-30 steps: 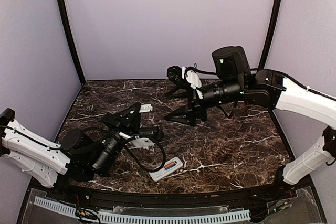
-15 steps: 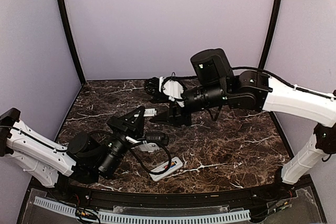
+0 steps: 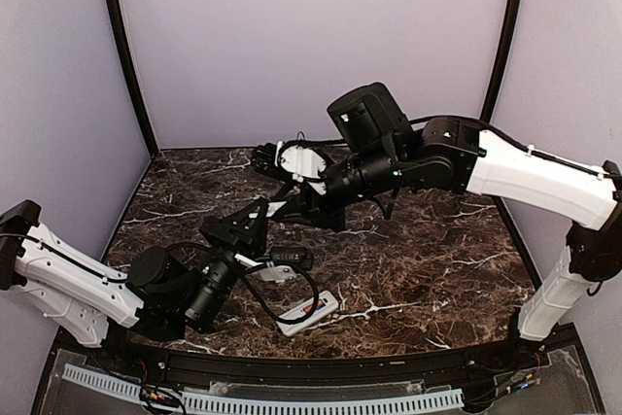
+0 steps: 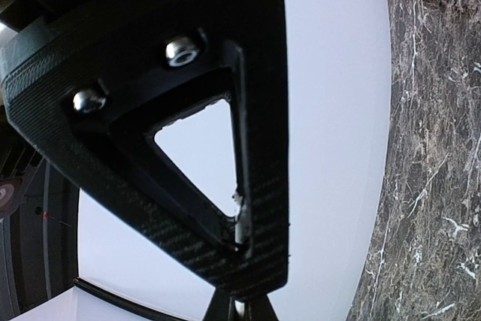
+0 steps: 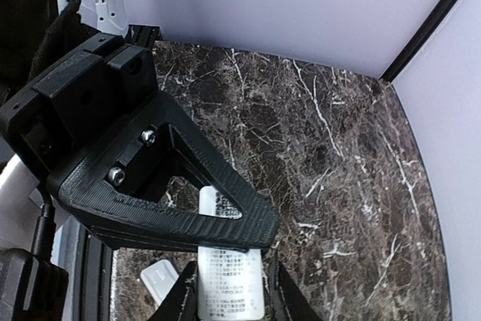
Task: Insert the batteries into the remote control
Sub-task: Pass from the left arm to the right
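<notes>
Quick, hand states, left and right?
Left hand: closed, pinching the white labelled piece by its edge.
Right hand: open, fingers either side of that piece, not gripping yet.

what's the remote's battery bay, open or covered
Open: the remote control lies near the table's front edge with the orange-red and blue batteries showing in its back, with no cover over them.

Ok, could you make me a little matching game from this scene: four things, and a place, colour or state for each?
Things:
1 left tool
2 right tool
3 batteries
4 table

Descriptions:
A dark marble, white veins
B shut
C on the white remote control near the front edge
D straddling a white labelled piece

Pairs: 1-B, 2-D, 3-C, 4-A
</notes>
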